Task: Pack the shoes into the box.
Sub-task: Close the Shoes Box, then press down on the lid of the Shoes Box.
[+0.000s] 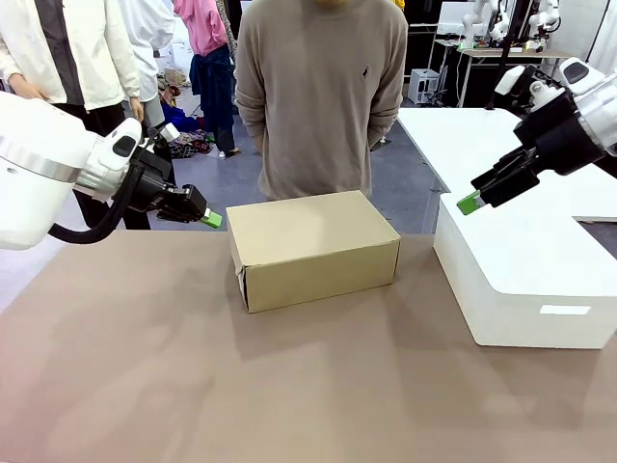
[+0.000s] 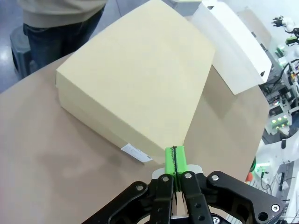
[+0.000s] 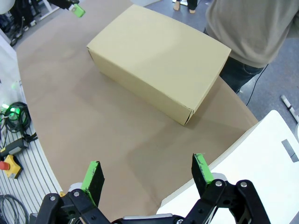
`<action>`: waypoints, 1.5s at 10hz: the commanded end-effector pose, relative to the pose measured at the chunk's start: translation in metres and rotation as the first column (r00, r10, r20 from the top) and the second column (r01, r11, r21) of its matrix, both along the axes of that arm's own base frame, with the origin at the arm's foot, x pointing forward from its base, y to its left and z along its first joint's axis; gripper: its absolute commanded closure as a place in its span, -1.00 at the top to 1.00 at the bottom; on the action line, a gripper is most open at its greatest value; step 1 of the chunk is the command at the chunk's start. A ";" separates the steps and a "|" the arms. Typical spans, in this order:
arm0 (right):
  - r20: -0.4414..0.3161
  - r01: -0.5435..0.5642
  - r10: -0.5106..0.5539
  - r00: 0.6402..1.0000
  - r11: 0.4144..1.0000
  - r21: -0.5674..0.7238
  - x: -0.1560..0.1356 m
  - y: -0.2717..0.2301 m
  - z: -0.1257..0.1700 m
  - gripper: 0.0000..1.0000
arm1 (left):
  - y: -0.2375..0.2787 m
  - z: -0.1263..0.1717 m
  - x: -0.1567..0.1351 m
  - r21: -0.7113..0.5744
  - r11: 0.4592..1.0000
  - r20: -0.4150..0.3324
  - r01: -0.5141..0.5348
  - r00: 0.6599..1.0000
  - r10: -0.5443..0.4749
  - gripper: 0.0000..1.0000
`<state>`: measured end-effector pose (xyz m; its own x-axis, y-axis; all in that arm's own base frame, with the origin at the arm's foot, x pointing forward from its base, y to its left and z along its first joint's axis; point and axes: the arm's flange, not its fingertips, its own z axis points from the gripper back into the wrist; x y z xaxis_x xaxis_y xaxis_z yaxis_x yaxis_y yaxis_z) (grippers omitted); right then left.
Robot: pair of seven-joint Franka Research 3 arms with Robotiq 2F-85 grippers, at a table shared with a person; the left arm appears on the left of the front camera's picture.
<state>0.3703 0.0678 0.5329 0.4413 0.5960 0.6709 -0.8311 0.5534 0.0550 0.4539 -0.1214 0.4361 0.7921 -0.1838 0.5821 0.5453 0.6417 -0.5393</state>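
Just ahead of left gripper (image 1: pixel 211 219), pads pressed together, empty: closed brown cardboard shoebox (image 1: pixel 313 248) on tan table (image 1: pixel 145 386). Beyond box: person (image 1: pixel 322 96). Right gripper (image 1: pixel 469 203), jaws wide, empty, hovers over large white rounded box (image 1: pixel 525 270). Risk: lid is down, so packing stalls; pinched pads may shove box.

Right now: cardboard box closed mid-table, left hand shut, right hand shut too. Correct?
Not quite. The right hand is open: the right wrist view shows its green pads spread wide apart. The rest holds: the cardboard box sits closed mid-table, and the left hand is shut.
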 end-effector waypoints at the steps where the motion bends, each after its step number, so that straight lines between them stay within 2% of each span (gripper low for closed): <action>1: 0.011 -0.014 0.014 1.000 1.000 0.027 0.004 0.000 0.000 1.00 | 0.002 -0.003 -0.001 -0.018 1.000 0.017 -0.006 1.000 0.007 -1.00; 9: 0.011 -0.014 0.014 1.000 1.000 0.027 0.004 0.000 0.000 1.00 | 0.002 -0.003 -0.001 -0.018 1.000 0.017 -0.006 1.000 0.007 -1.00; 10: 0.011 -0.014 0.014 1.000 1.000 0.027 0.004 0.000 0.000 1.00 | 0.001 -0.001 0.000 -0.001 1.000 -0.002 -0.002 1.000 0.002 -1.00; 11: 0.011 -0.014 0.014 1.000 1.000 0.027 0.004 0.000 0.000 1.00 | 0.007 0.013 -0.001 0.060 0.998 0.060 0.017 0.998 -0.020 -1.00; 13: 0.011 -0.014 0.014 1.000 1.000 0.027 0.004 0.000 0.000 1.00 | 0.021 0.040 0.004 0.218 0.972 0.122 0.085 0.986 -0.114 -1.00; 15: 0.011 -0.014 0.014 1.000 1.000 0.027 0.004 0.000 0.000 1.00 | 0.037 0.061 0.007 0.341 0.924 0.112 0.173 0.969 -0.222 -1.00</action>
<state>0.3703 0.0678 0.5329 0.4413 0.5960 0.6709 -0.8311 0.5534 0.0550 0.4593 -0.0936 0.4839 0.6513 -0.4730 0.5933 0.7086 0.6588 -0.2526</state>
